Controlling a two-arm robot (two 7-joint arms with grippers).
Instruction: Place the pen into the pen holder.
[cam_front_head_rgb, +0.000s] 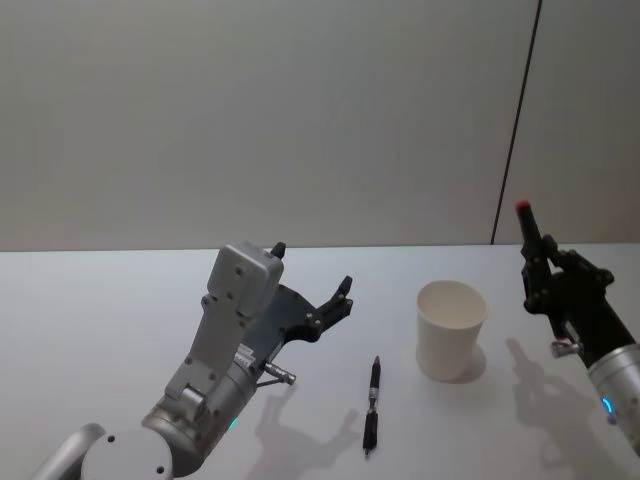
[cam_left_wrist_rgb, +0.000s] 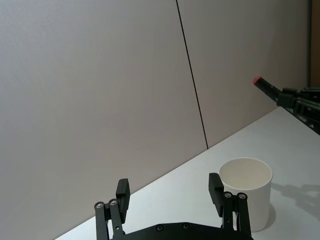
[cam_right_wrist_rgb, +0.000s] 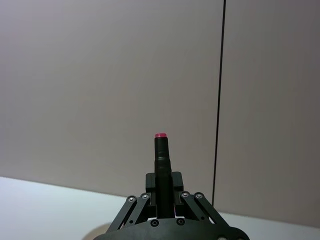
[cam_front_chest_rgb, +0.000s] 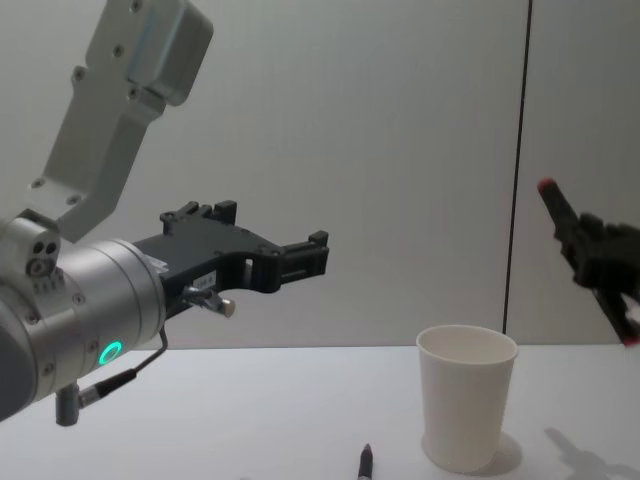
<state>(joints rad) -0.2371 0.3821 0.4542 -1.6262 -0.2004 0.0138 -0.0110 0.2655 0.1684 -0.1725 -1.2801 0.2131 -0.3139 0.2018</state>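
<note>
A white paper cup, the pen holder (cam_front_head_rgb: 450, 330) (cam_front_chest_rgb: 466, 410) (cam_left_wrist_rgb: 246, 192), stands upright on the white table (cam_front_head_rgb: 100, 320). A black pen (cam_front_head_rgb: 372, 405) (cam_front_chest_rgb: 366, 463) lies on the table just left of and nearer than the cup. To the cup's right, my right gripper (cam_front_head_rgb: 540, 262) (cam_right_wrist_rgb: 162, 182) (cam_front_chest_rgb: 590, 245) is raised above the table and shut on a second black pen with a red end (cam_front_head_rgb: 527, 225) (cam_right_wrist_rgb: 161, 155) (cam_left_wrist_rgb: 267, 87), which points up. My left gripper (cam_front_head_rgb: 312, 266) (cam_left_wrist_rgb: 169, 192) (cam_front_chest_rgb: 275, 235) hovers open and empty, left of the cup and above the table.
A plain wall with a dark vertical seam (cam_front_head_rgb: 515, 130) rises behind the table's far edge. Bare tabletop stretches to the left of my left arm and between the cup and the right gripper.
</note>
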